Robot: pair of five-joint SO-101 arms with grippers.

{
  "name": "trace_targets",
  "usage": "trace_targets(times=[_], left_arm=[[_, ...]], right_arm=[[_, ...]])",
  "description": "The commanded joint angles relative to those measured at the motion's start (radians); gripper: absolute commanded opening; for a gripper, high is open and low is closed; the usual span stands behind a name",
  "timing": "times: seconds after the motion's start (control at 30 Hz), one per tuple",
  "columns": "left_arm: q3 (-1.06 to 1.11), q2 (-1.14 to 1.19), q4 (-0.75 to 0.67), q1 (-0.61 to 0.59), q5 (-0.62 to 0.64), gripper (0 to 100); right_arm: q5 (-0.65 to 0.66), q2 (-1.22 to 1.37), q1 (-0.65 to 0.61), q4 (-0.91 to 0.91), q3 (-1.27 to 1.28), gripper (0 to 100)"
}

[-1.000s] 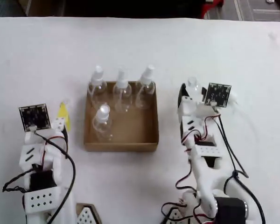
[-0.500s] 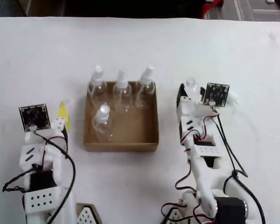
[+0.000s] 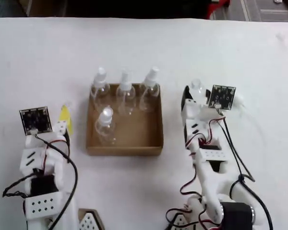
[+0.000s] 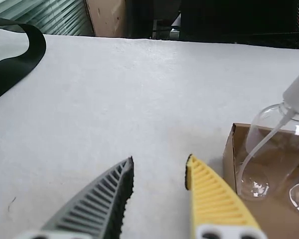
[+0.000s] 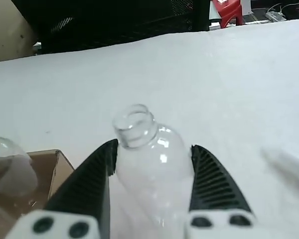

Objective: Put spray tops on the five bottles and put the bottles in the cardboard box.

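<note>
A clear bottle (image 5: 137,123) with an open neck and no spray top stands between the black fingers of my right gripper (image 5: 153,147), which is shut on it. From above, this bottle (image 3: 197,87) and the right gripper (image 3: 195,96) are just right of the cardboard box (image 3: 125,145). In the box stand several bottles with spray tops, three along the back (image 3: 126,94) and one at the front left (image 3: 106,125). A loose white spray top (image 3: 239,100) lies on the table right of the held bottle. My left gripper (image 4: 158,167) is open and empty left of the box.
The white table (image 3: 144,48) is bare behind the box and between the arms. The box's near corner (image 4: 230,149) and a capped bottle (image 4: 271,144) lie close beside the yellow finger of the left gripper. The loose spray top (image 5: 288,162) lies beside the right gripper.
The right wrist has shifted slightly to the left with the bottle still in its grip. The left arm and the box's bottles have not moved.
</note>
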Motion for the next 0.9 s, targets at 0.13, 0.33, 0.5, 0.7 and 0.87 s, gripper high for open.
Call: trace_targets(times=[0.13,0.33,0.5,0.7,0.87], left_arm=[[-0.034,-0.012,-0.025,0.007,0.002,17],[-0.034,-0.012,-0.026,0.007,0.002,17],[-0.034,-0.012,-0.026,0.007,0.002,17],[-0.034,-0.012,-0.026,0.007,0.002,17],[-0.034,-0.012,-0.026,0.007,0.002,17]], right_arm=[[0.006,0.071,-0.01,-0.022,-0.044,19.1],[0.006,0.071,-0.008,-0.022,-0.044,19.3],[0.006,0.042,-0.002,-0.016,-0.034,20.3],[0.006,-0.136,-0.008,-0.008,0.115,32.1],[0.006,-0.239,-0.004,-0.008,0.18,32.7]])
